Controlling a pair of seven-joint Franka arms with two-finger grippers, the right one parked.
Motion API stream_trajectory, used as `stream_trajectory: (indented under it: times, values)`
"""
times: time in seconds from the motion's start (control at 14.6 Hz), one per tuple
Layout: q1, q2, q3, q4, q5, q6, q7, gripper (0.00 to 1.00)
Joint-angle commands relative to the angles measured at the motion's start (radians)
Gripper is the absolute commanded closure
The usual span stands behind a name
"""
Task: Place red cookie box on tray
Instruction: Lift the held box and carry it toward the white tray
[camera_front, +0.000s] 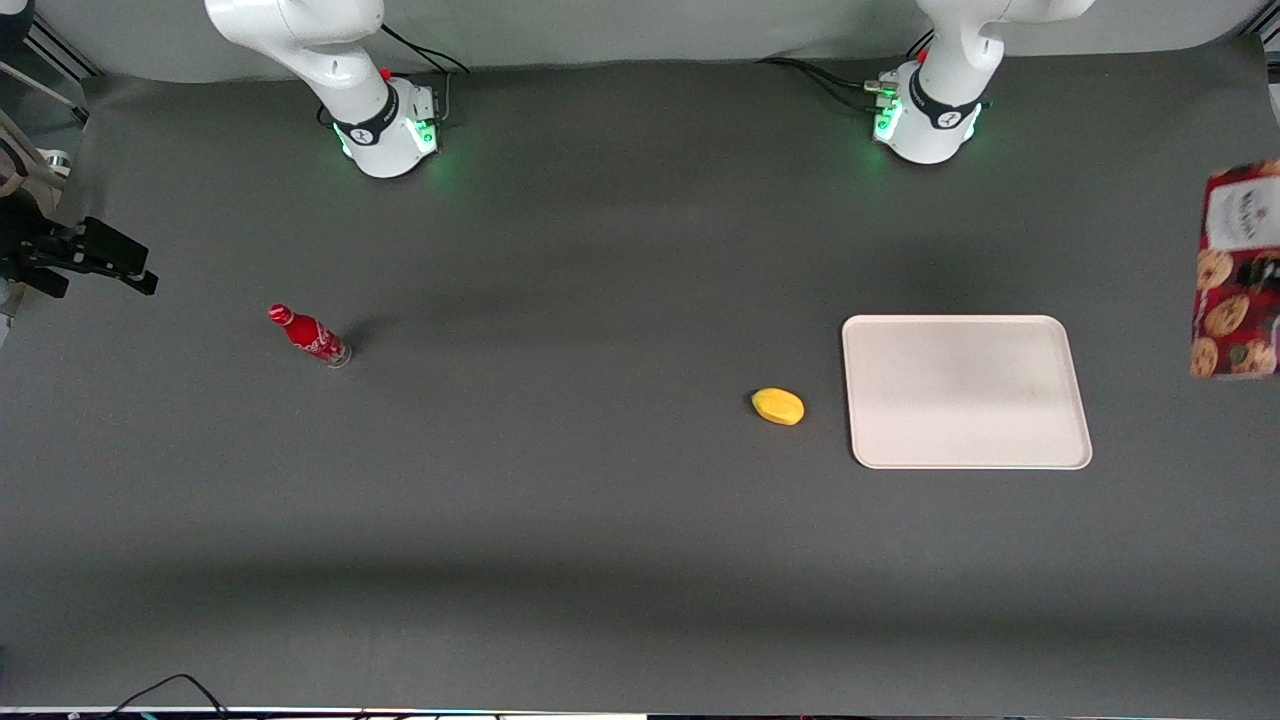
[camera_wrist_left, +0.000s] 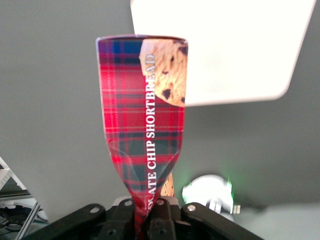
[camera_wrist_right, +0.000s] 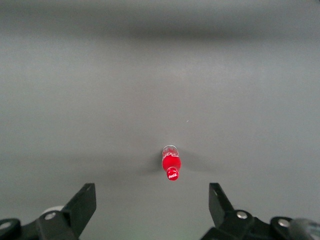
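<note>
The red cookie box (camera_front: 1238, 270) hangs in the air at the frame's edge toward the working arm's end of the table, beside the tray and apart from it. It is dark red with cookie prints and a white label panel at its upper end. In the left wrist view my gripper (camera_wrist_left: 146, 216) is shut on the box's pinched, crushed end, and the red tartan carton (camera_wrist_left: 142, 115) stands out from the fingers. The off-white tray (camera_front: 965, 391) lies flat on the table; it also shows in the left wrist view (camera_wrist_left: 235, 50), past the box's free end.
A yellow mango-like fruit (camera_front: 778, 406) lies on the dark grey table beside the tray, toward the parked arm. A small red soda bottle (camera_front: 309, 336) stands toward the parked arm's end and also shows in the right wrist view (camera_wrist_right: 171, 163).
</note>
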Motion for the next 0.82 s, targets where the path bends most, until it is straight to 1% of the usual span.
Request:
stream_trajectory:
  times: [0.0, 0.14, 0.34, 0.55, 0.68, 0.75]
  values:
    - [0.014, 0.058, -0.046, -0.041, -0.003, 0.182, -0.137, 1.00]
    - [0.014, 0.107, -0.047, -0.098, -0.045, 0.314, -0.138, 1.00]
    - [0.016, 0.173, -0.085, -0.202, -0.049, 0.495, -0.140, 1.00]
    - [0.013, 0.162, -0.099, -0.337, -0.059, 0.592, -0.135, 1.00]
    - [0.016, 0.117, -0.109, -0.444, -0.048, 0.641, -0.123, 1.00]
    - [0.016, 0.089, -0.109, -0.509, -0.045, 0.696, -0.111, 1.00]
